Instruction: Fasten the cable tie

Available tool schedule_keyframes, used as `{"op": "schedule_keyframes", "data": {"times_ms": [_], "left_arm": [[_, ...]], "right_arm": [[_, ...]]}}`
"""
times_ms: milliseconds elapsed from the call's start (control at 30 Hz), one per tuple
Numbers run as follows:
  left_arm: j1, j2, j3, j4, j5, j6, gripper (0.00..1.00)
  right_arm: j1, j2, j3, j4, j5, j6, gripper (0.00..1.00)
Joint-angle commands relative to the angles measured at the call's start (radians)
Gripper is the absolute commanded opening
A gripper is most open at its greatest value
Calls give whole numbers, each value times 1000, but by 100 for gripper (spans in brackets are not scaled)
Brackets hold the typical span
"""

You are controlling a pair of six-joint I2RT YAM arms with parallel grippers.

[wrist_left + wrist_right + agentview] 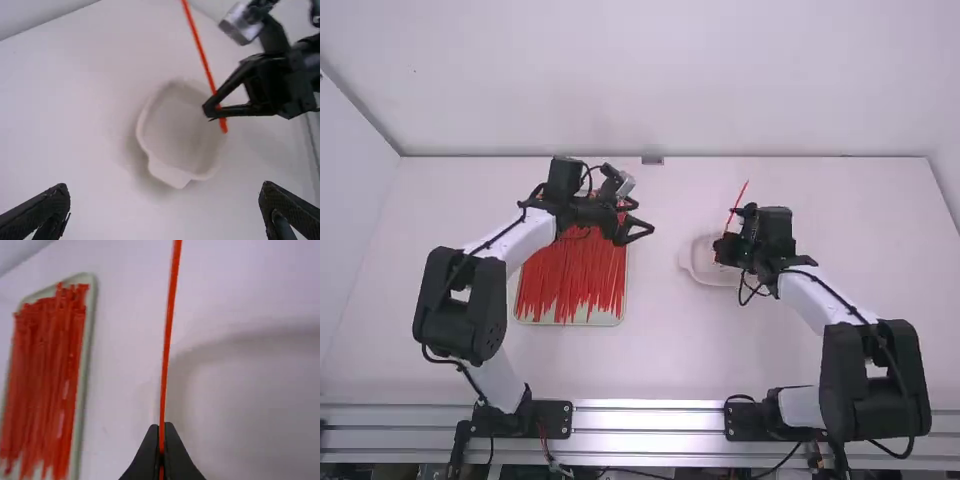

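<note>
My right gripper (728, 240) is shut on one red cable tie (740, 198), gripping near its lower end so the strap points up and away over the table. It hangs just above the far rim of a white bowl (702, 264). In the right wrist view the fingers (152, 447) pinch the straight tie (169, 330). My left gripper (630, 222) stands open and holds nothing, at the far end of the pile of red cable ties (570, 275). From the left wrist view, the right gripper (212, 111) holds the tie (197, 45) over the bowl (175, 130).
The loose ties lie on a pale tray (570, 321) at the left, whose rim (90, 340) appears in the right wrist view beside the ties (45, 375). Bare white table surrounds the bowl (250, 405).
</note>
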Motion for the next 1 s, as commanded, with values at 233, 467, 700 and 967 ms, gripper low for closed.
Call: {"op": "schedule_keyframes", "data": {"times_ms": [233, 467, 700, 967], "left_arm": [[2, 5, 19, -64, -60, 51, 99], [2, 5, 20, -74, -57, 51, 99], [2, 5, 20, -79, -54, 49, 99], [8, 3, 20, -106, -13, 105, 99]], "right_arm": [[48, 24, 20, -43, 305, 10, 0], [25, 177, 20, 58, 281, 10, 0], [31, 217, 20, 105, 291, 10, 24], [32, 175, 24, 95, 345, 39, 55]]}}
